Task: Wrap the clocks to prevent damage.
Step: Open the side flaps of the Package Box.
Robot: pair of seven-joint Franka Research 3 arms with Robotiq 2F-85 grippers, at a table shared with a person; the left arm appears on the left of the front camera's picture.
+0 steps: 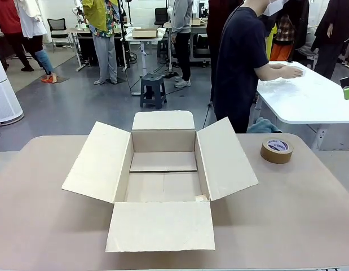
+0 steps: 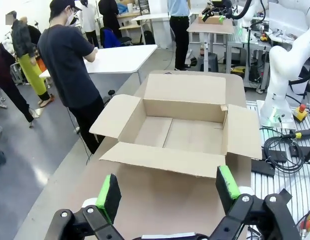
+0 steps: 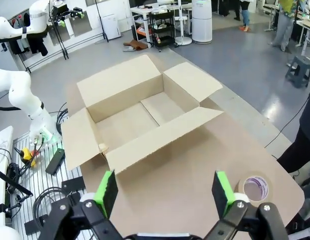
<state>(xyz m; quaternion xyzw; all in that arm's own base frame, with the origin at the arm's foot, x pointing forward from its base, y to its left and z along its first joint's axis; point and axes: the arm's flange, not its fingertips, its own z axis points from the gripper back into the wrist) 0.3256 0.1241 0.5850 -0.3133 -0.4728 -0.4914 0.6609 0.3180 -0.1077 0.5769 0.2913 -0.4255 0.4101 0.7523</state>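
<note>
Left gripper point(image 2: 167, 185): we see its green-padded fingers point(image 2: 108, 191) spread wide with nothing between them, above the table, the box just beyond them.
Right gripper point(image 3: 164, 189): we see its fingers point(image 3: 221, 189) spread wide too and holding nothing, with the box ahead and the tape beside one fingertip.
Table point(image 1: 298, 214): we see a tan top bearing the box and the tape.
White table point(image 1: 309, 99): it stands past the far right corner, with a pale sheet on top.
Box point(image 1: 163, 141): we find open cardboard at the table's middle, all four flaps folded outward and the near flap lying flat toward us; two bottom flaps meet in a seam on its floor.
Person point(image 1: 239, 62): in a dark shirt, standing beyond the far edge and turned to the white table, one hand point(image 1: 290, 71) flat on the sheet.
Stool point(image 1: 153, 90): dark, on the floor well behind the box.
Tape point(image 1: 277, 150): a brown roll lying flat on the table, to our right of the box, near its right flap but not touching it.
Clocks: we cannot tell where they are.
</note>
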